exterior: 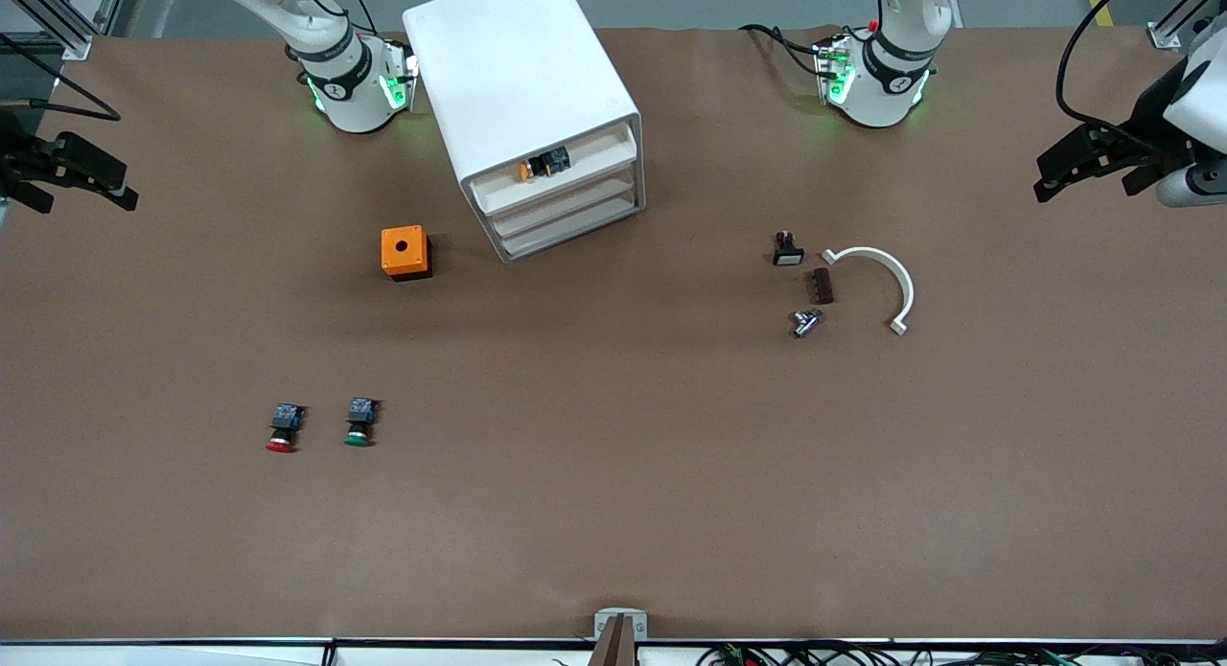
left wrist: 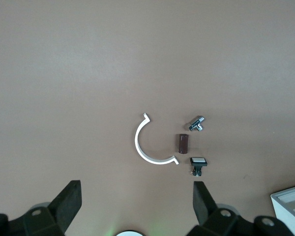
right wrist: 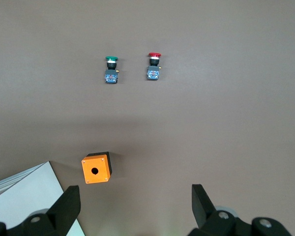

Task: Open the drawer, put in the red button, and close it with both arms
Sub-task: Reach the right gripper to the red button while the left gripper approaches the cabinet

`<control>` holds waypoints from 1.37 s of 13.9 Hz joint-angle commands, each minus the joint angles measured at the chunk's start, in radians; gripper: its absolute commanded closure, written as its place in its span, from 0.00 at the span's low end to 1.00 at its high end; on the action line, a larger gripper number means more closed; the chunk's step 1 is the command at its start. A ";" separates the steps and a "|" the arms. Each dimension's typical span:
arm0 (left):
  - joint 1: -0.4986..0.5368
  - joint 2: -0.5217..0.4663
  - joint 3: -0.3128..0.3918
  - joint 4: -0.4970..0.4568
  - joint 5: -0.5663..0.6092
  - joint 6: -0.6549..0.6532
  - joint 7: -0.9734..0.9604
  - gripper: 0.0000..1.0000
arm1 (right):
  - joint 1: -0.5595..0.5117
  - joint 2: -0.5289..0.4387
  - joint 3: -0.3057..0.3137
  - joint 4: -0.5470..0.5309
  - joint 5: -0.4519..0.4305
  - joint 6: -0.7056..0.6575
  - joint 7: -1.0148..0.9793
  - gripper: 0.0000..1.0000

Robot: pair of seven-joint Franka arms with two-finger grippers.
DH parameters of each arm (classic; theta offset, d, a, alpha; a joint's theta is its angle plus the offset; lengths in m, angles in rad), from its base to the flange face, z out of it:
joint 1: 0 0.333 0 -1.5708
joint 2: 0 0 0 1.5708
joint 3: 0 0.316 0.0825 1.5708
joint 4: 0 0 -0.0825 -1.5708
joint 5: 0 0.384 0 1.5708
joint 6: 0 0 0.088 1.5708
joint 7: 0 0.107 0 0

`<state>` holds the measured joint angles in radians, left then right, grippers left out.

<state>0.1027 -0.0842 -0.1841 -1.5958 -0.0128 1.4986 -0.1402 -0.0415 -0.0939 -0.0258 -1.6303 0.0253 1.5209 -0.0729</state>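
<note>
A white cabinet (exterior: 522,91) with drawers stands on the brown table (exterior: 613,513) between the two arm bases. The highest drawer is pulled out with an orange-capped button (exterior: 544,164) lying in it; the drawer (exterior: 566,198) just below it is shut. The red button (exterior: 283,427) lies on its side on the bare table, toward the right arm's end and much nearer the front camera than the cabinet. A green button (exterior: 359,423) lies just beside it, apart from it. An orange box (exterior: 405,252) with a round hole in its top sits near the cabinet, between it and the two buttons.

Toward the left arm's end lies a cluster of small parts: a white curved clip (exterior: 880,281), a small brown block (exterior: 821,286), a metal fitting (exterior: 805,322) and a white-capped switch (exterior: 787,250).

Both arms wait, raised at opposite ends of the table. The left pincer (left wrist: 136,204) hangs open over the cluster of parts, its fingers (left wrist: 69,202) spread wide and holding nothing. The right pincer (right wrist: 136,209) hangs open and empty over the table near the orange box.
</note>
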 commanded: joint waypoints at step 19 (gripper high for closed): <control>-0.288 0.743 -0.020 0.134 -0.117 0.338 -1.055 0.00 | -0.020 0.267 0.012 -0.133 0.002 0.345 0.111 0.00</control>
<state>-0.1254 0.5871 -0.2074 -1.5296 -0.0905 1.8404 -0.9897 -0.0731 0.1806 -0.0239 -1.6406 0.0251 1.7302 -0.0169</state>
